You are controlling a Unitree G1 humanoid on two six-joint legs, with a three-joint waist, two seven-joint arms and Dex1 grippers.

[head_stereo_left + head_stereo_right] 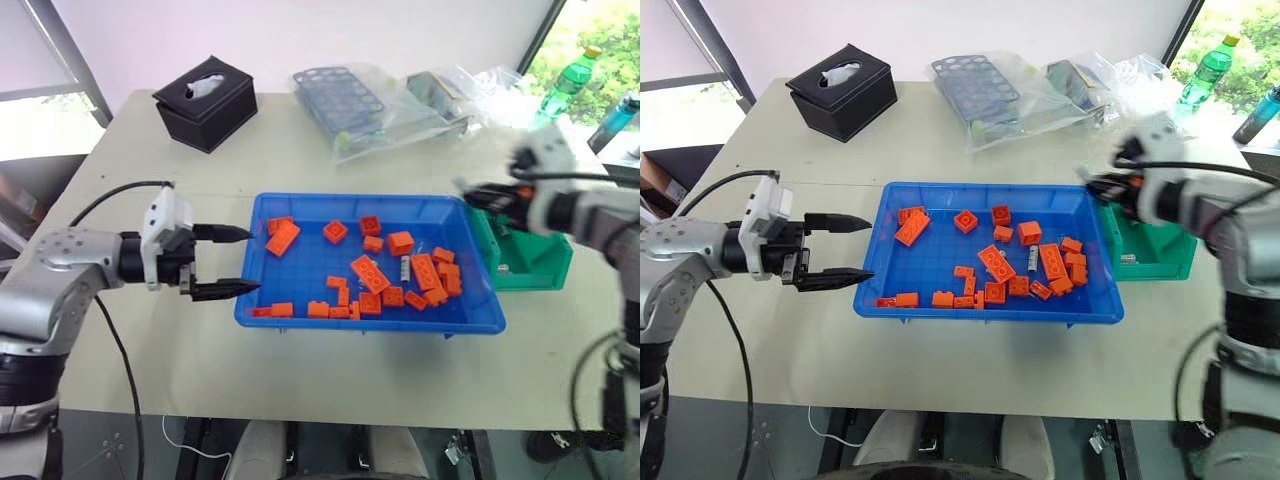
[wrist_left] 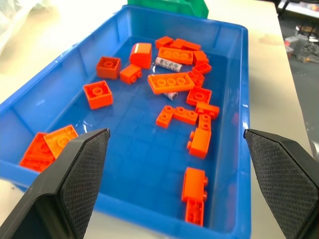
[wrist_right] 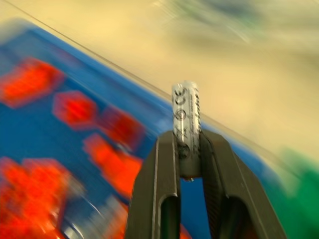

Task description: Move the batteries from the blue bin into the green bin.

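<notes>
left gripper (image 1: 225,262): fingers spread wide with nothing between them, parked just off the blue bin (image 1: 300,318)'s left rim

loose battery (image 1: 405,268): lying in the blue bin among the orange bricks (image 1: 370,272), easy to mistake or knock about

right gripper (image 3: 190,149): clamped on a battery (image 3: 185,117) by its bottom end only, above the bin's far right corner; could slip out or tilt

green bin (image 1: 545,262): just right of the blue bin, partly blocked by the blurred arm, so I can't see what's inside

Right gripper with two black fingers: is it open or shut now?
Shut: the right gripper clamps a small silvery-grey metal battery between its fingers.
</notes>
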